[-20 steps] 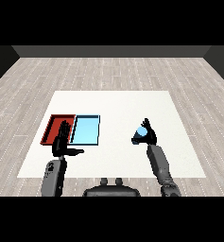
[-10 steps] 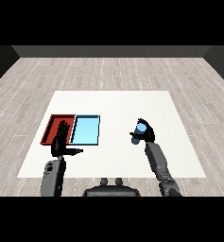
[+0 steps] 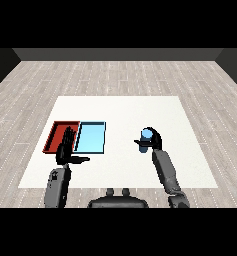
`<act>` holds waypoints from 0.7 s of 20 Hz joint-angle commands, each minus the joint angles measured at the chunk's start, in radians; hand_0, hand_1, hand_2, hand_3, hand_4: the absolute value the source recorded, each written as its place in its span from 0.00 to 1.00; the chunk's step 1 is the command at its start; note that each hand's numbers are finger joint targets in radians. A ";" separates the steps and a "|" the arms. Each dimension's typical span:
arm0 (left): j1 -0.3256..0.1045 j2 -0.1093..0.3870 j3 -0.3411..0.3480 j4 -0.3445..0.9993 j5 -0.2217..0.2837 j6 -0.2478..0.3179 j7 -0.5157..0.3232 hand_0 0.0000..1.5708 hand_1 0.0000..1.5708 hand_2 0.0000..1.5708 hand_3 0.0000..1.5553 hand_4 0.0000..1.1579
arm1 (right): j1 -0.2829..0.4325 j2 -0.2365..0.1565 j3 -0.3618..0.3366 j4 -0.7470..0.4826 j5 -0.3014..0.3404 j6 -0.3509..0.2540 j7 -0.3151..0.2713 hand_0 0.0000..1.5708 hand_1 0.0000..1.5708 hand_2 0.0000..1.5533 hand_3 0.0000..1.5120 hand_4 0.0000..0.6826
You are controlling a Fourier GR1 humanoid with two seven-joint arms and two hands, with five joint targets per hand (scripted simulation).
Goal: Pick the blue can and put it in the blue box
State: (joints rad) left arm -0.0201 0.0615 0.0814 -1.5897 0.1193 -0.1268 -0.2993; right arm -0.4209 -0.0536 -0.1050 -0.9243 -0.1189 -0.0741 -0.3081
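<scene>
Fingers of right hand [image 3: 151, 141] curl round blue can [image 3: 147, 135].

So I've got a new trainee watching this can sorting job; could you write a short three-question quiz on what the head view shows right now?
1. True or false: the blue can already lies in the light blue tray.
2. Which hand is curled round the blue can? A) the left hand B) the right hand C) neither
3. Fill in: the red tray lies to the ____ of the light blue tray, as the view shows them.

Key: 1 false, the can is out to the right of both trays, in the hand. 2 B; the left hand is open by the trays. 3 left.
</scene>
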 commanded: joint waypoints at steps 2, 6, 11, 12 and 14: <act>0.002 -0.040 -0.048 0.001 -0.051 0.044 -0.003 0.00 0.00 0.00 0.00 0.00 | 0.028 0.005 0.047 -0.125 0.019 -0.003 0.063 0.94 0.94 0.95 0.95 0.91; 0.000 0.007 -0.038 0.007 -0.039 -0.010 0.007 0.00 0.00 0.00 0.00 0.00 | 0.016 0.020 0.096 -0.277 0.040 -0.017 0.089 0.95 0.95 0.96 0.96 0.93; 0.013 -0.036 -0.080 -0.042 0.021 -0.032 0.096 0.00 0.00 0.00 0.00 0.00 | -0.014 0.052 0.177 -0.338 0.060 -0.082 0.081 0.91 0.91 0.93 0.95 0.92; -0.032 -0.060 -0.137 0.069 -0.004 0.043 0.030 0.00 0.00 0.00 0.00 0.00 | -0.016 0.053 0.202 -0.373 0.054 -0.091 0.122 0.93 0.93 0.94 0.95 0.93; -0.020 -0.055 -0.106 0.002 0.023 -0.015 0.115 0.00 0.00 0.00 0.00 0.00 | -0.012 0.053 0.168 -0.369 0.072 -0.052 0.120 0.93 0.93 0.94 0.95 0.93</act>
State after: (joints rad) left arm -0.0189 0.0271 -0.0023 -1.5901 0.1205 -0.1364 -0.2413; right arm -0.4311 -0.0097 0.0425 -1.2477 -0.0608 -0.1240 -0.2046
